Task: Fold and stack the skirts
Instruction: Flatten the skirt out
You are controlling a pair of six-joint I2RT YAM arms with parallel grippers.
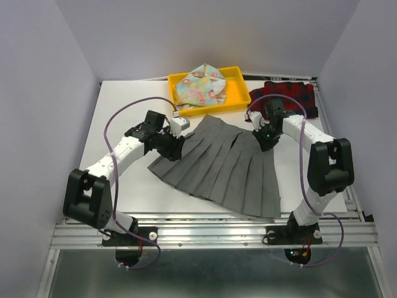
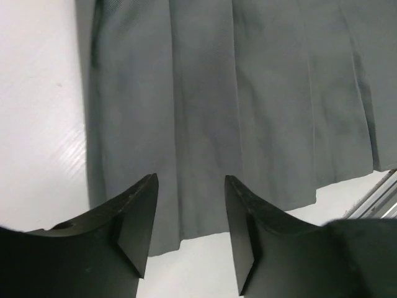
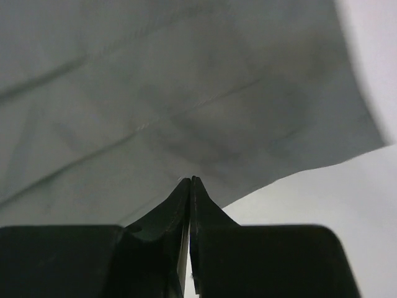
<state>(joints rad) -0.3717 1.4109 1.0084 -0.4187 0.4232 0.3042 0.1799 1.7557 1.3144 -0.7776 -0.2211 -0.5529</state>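
The grey skirt (image 1: pixel 223 171) lies spread out, pleated, in the middle of the table. My left gripper (image 1: pixel 175 144) is open and empty just off its upper left edge; in the left wrist view the gripper (image 2: pixel 191 181) has the skirt (image 2: pixel 248 99) ahead of it. My right gripper (image 1: pixel 267 138) is at the skirt's upper right edge. In the right wrist view the gripper (image 3: pixel 189 180) is shut, its tips over the grey cloth (image 3: pixel 155 93). The floral skirt (image 1: pixel 198 88) lies crumpled in the yellow tray. The plaid skirt (image 1: pixel 290 97) lies at the back right.
The yellow tray (image 1: pixel 237 93) stands at the back centre, just behind the grey skirt. Bare white table (image 1: pixel 124 180) shows left of the skirt and at the front right (image 1: pixel 329 202). Purple cables loop over both arms.
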